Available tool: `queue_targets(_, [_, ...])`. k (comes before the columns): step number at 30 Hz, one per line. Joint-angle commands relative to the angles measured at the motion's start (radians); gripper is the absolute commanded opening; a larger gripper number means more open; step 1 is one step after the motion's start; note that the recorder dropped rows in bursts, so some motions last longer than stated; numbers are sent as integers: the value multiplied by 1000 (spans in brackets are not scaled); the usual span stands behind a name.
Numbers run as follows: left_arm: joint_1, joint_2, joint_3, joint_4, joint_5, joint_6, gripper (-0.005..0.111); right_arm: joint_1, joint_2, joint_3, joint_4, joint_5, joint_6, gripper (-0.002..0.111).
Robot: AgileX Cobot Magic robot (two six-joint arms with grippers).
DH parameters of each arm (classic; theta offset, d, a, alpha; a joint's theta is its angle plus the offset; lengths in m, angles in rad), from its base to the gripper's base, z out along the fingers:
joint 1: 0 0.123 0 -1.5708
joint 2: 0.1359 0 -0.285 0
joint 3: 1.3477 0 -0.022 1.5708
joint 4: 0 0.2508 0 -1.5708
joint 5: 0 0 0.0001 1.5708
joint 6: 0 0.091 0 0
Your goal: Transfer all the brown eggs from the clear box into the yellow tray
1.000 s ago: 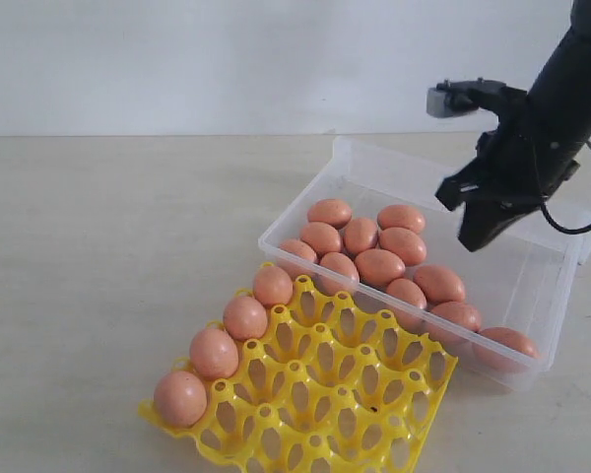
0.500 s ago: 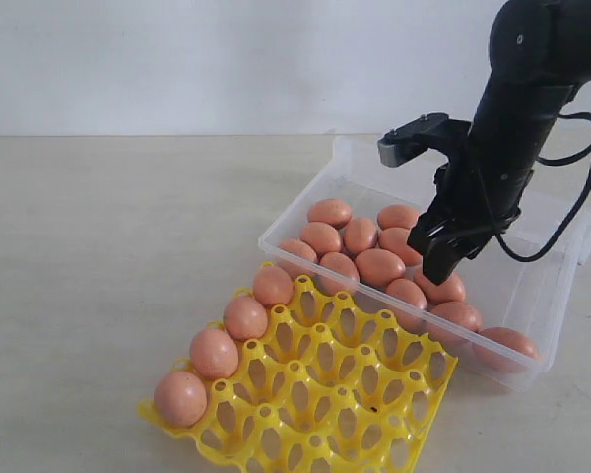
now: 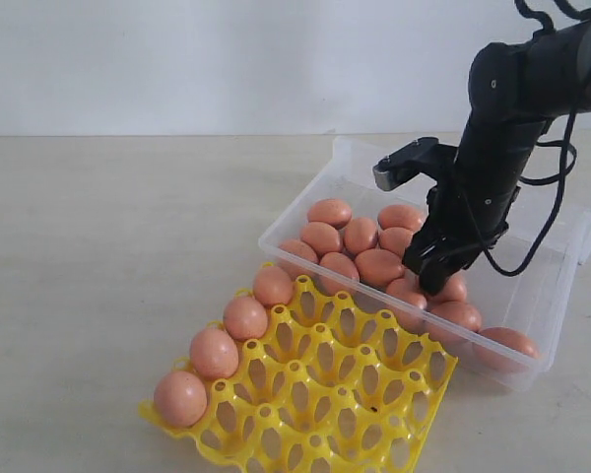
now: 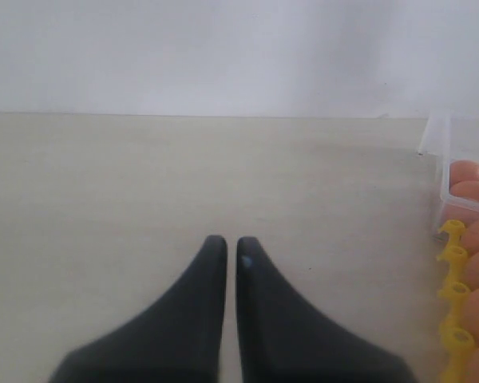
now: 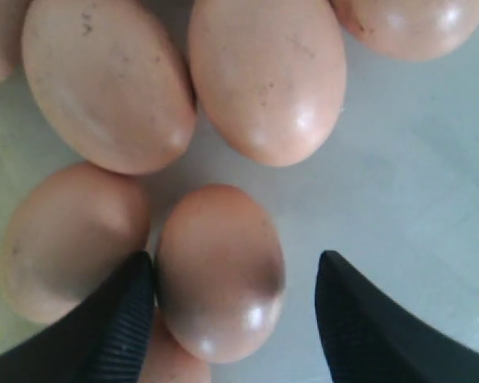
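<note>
Four brown eggs sit along the left edge of the yellow tray, but many more wait in the clear box on the right, where the right pincer is wide open around one egg, not squeezing it yet.

You have a pale beige tabletop, matte and faintly mottled, spreading across the whole exterior view and running back to a straight seam. Beyond that seam you see a plain white wall, evenly lit, closing off the background. The left wrist view gives you the same two surfaces, meeting along one straight line.
</note>
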Motion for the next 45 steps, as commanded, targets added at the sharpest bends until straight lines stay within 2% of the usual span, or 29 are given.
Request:
queue_targets(1, [-5, -3, 4, 3, -6, 3, 4, -2, 29, -5, 1, -23, 1, 51])
queue_targets(3, [-5, -3, 4, 3, -6, 3, 4, -2, 30, -5, 1, -38, 1, 49])
queue_targets(4, [-5, -3, 4, 3, -6, 3, 4, -2, 29, -5, 3, -41, 1, 44])
queue_targets(5, [-5, -3, 4, 3, -4, 3, 4, -2, 29, -5, 3, -41, 1, 37])
queue_targets(8, [-5, -3, 4, 3, -4, 3, 4, -2, 27, -5, 3, -15, 1, 4])
queue_targets(9, [-5, -3, 4, 3, -4, 3, 4, -2, 27, -5, 3, -6, 4, 0])
queue_targets(13, [-5, -3, 4, 3, -4, 3, 4, -2, 24, -5, 3, 17, 65, 0])
queue_targets(19, [-5, -3, 4, 3, -4, 3, 4, -2, -70, 6, 13, -53, 330, 0])
queue_targets(22, [-5, -3, 4, 3, -4, 3, 4, 10, -195, 90, 26, -247, 434, 0])
queue_targets(25, [-5, -3, 4, 3, -4, 3, 4, 74, -367, 257, -36, -504, 447, 0])
queue_targets(28, [-5, -3, 4, 3, -5, 3, 4, 177, -522, 428, -286, -632, 409, 0])
queue_targets(31, [-5, -3, 4, 3, -4, 3, 4, 247, -603, 581, -619, -612, 371, 0])
queue_targets(33, [-5, -3, 4, 3, -4, 3, 4, 250, -621, 639, -828, -550, 430, 0])
queue_targets(35, [-5, -3, 4, 3, -4, 3, 4, 248, -625, 654, -1050, -448, 632, 0])
queue_targets(37, [-5, -3, 4, 3, -4, 3, 4, 248, -625, 642, -1291, -311, 945, 0])
queue_targets(40, [-5, -3, 4, 3, -4, 3, 4, 248, -655, 609, -1544, -165, 1338, 0])
queue_targets(42, [-5, -3, 4, 3, -4, 3, 4, 248, -696, 579, -1587, -206, 1494, 0])
queue_targets(45, [-5, -3, 4, 3, -4, 3, 4, 248, -780, 548, -1599, -517, 1701, 0])
